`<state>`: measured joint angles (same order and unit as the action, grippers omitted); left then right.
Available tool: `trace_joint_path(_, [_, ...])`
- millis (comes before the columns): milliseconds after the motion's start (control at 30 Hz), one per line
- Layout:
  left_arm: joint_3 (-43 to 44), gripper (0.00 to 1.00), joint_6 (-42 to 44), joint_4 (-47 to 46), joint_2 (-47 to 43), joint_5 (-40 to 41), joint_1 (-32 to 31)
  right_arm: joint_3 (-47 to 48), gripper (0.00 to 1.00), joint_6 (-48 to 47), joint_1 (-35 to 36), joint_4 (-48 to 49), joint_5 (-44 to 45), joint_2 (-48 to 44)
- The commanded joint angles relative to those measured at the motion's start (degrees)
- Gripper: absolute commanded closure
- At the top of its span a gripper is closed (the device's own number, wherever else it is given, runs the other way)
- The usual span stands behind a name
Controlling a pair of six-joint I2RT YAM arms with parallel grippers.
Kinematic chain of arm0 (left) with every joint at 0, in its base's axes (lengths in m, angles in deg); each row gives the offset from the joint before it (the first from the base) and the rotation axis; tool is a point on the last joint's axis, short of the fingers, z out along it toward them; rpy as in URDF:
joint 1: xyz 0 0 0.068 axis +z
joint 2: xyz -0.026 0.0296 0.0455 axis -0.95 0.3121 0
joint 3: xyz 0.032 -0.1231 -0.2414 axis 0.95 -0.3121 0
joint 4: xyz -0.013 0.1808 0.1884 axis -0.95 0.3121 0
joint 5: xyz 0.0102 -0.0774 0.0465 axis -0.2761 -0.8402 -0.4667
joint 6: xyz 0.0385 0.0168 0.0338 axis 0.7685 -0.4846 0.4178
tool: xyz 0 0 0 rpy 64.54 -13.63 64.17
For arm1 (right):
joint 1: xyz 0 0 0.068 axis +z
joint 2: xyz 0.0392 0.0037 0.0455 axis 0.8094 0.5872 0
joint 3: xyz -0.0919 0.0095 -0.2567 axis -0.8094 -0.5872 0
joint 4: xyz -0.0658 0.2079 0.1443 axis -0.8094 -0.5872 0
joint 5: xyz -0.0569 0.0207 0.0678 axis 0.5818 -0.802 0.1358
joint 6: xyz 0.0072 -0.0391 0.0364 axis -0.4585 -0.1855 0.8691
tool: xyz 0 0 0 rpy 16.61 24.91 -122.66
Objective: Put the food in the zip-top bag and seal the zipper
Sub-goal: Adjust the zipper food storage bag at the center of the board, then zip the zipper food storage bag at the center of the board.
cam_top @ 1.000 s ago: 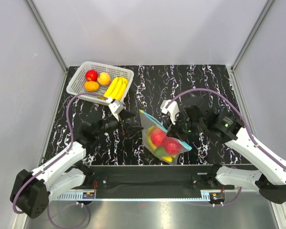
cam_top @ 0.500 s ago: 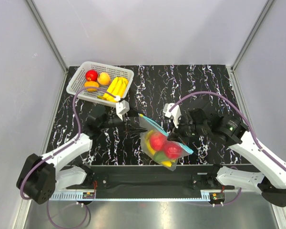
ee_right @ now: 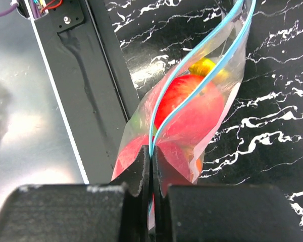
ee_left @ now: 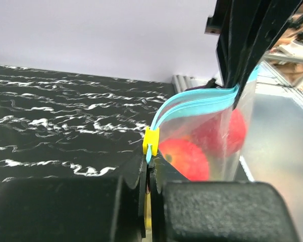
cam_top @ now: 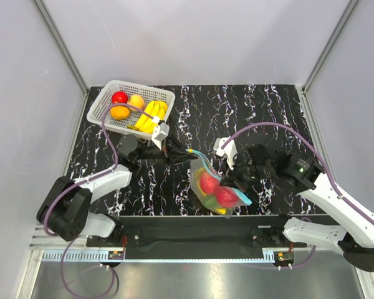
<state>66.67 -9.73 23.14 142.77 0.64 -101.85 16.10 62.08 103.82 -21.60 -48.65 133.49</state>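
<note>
While the left pincer (ee_left: 147, 174) was clenched on the zipper (ee_left: 202, 103) just behind its yellow slider (ee_left: 150, 142), the strip ran straight ahead to the right pincer (ee_right: 151, 169), clenched near the zipper's middle; the zip-top bag (cam_top: 207, 179), holding food (ee_left: 189, 159), stretched between them.

Left arm (cam_top: 103, 180) and right arm (cam_top: 338, 200) angled inward, jaws pinched tight.

Top camera high behind my arms, looks down on whole table (cam_top: 255, 106). Wrist cameras very near, look along my left hand (ee_left: 147, 174), my right hand (ee_right: 151, 169). All share zip-top bag (cam_top: 217, 187).
</note>
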Motion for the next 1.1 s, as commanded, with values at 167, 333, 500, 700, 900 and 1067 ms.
trace_joint_path(167, [2.30, 1.00, -2.53, -4.42, 2.17, -2.38, 0.16, 0.58, 0.47, 4.13, 0.32, 3.21, 8.96, -0.66])
trace_joint_path(333, [1.95, 1.00, -1.03, -2.99, 2.26, -2.38, 0.16, 4.09, 0.41, 5.11, 0.32, 3.99, 16.52, 0.31])
trace_joint_path(500, [3.10, 1.00, 0.20, 0.35, 3.40, -3.25, 0.07, 5.68, 0.56, 5.64, 0.41, 11.89, 17.50, 3.65])
trace_joint_path(700, [2.74, 1.00, 1.52, 0.96, 3.84, -3.69, -0.10, 5.94, 0.50, 1.95, 0.32, 19.02, 14.43, 9.45])
trace_joint_path(900, [2.57, 1.00, 2.31, 1.41, 3.93, -4.14, -0.37, 8.14, 0.52, -1.22, 0.32, 22.36, 10.39, 14.02])
trace_joint_path(1067, [2.31, 1.00, 2.67, 1.32, 3.67, -4.66, -0.54, 8.32, 0.42, -3.24, 0.32, 24.04, 8.63, 15.69])
